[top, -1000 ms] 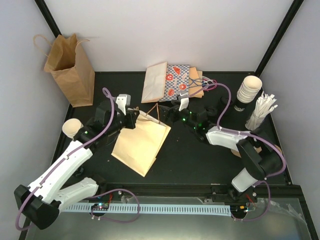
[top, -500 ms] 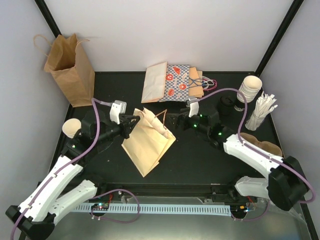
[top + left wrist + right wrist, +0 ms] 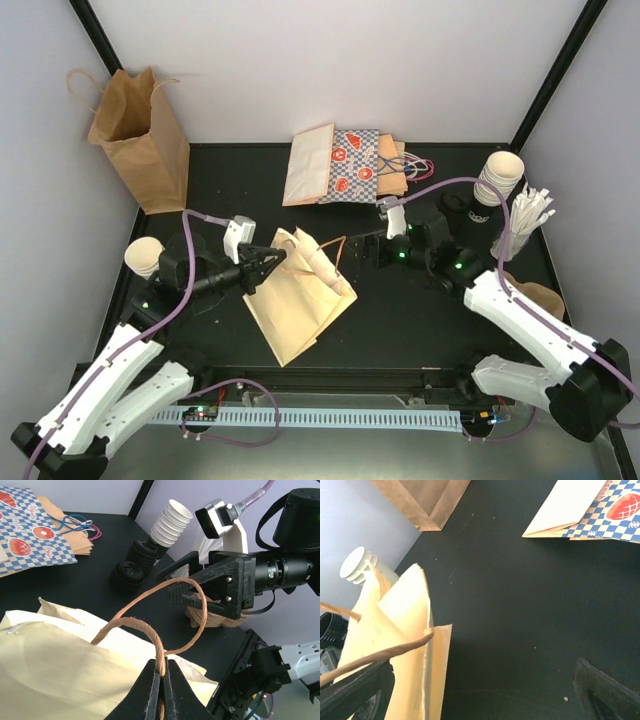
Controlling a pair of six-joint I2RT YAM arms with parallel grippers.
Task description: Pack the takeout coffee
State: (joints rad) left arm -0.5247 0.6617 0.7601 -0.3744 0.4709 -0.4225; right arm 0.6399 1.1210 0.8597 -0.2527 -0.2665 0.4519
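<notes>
A stack of white takeout cups [image 3: 500, 178] stands at the back right and also shows in the left wrist view [image 3: 170, 522]. Another stack stands at the left edge. A cream handled paper bag [image 3: 295, 300] lies mid-table with its mouth partly lifted. My left gripper [image 3: 268, 262] is shut on one brown twine handle [image 3: 150, 635] of this bag, pinched between the jaws [image 3: 161, 667]. My right gripper [image 3: 364, 250] is open and empty, just right of the bag's mouth [image 3: 405, 630]. The other handle loop [image 3: 385, 652] passes in front of its left finger [image 3: 357, 695].
A brown paper bag [image 3: 140, 130] stands upright at the back left. Flat bags, one blue-checked [image 3: 345, 165], lie at the back middle. Black lids [image 3: 455, 208], a bundle of white sticks [image 3: 525, 225] and brown sleeves [image 3: 535, 295] sit at the right.
My right gripper has drawn back to the right, away from the bag. My left gripper has shifted toward the front with the handle, and the bag's mouth has lifted and turned.
</notes>
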